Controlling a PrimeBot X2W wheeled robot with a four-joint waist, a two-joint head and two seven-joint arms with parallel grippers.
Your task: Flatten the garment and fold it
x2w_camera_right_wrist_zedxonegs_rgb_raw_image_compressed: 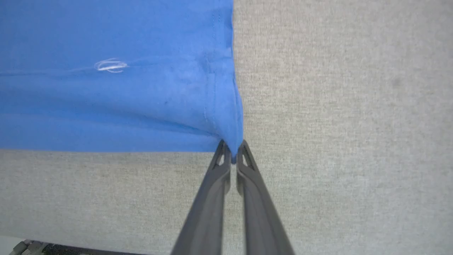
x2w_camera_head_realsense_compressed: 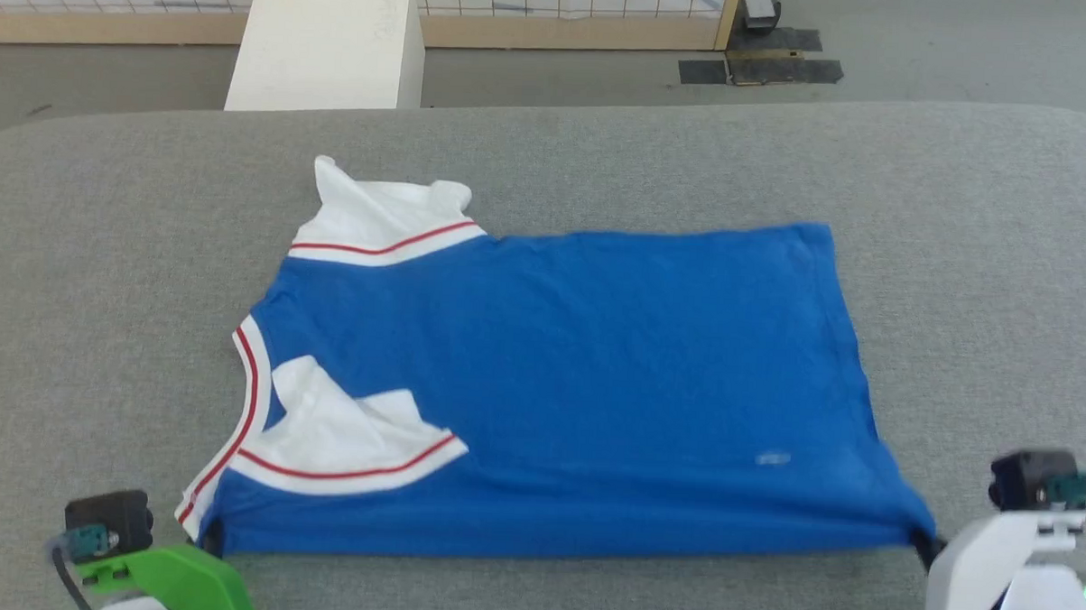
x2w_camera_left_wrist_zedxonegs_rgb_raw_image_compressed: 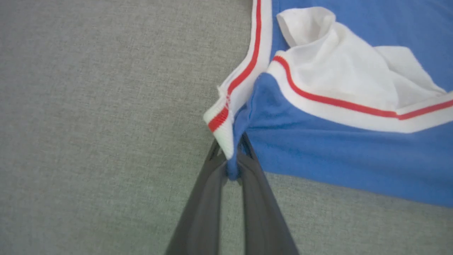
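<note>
Garment, bright blue jersey T-shirt (x2w_camera_head_realsense_compressed: 576,387), mostly flat on grey fabric worktop (x2w_camera_head_realsense_compressed: 101,281); white sleeves (x2w_camera_head_realsense_compressed: 340,433) rumpled. At its collar corner left hand (x2w_camera_left_wrist_zedxonegs_rgb_raw_image_compressed: 231,159) pinches cloth, at its hem corner right hand (x2w_camera_right_wrist_zedxonegs_rgb_raw_image_compressed: 231,154) does too. Fold not begun.

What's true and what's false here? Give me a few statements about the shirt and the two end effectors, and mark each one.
1. The left end effector is shut on a near corner of the garment, beside the striped collar trim. True.
2. The right end effector hangs open above the cloth. False: it is shut on the garment's near hem corner.
3. The near white sleeve lies folded in over the blue body. True.
4. The garment rests on bare wood. False: it lies on a grey fabric surface.
5. A white block stands on the floor beyond that surface. True.
</note>
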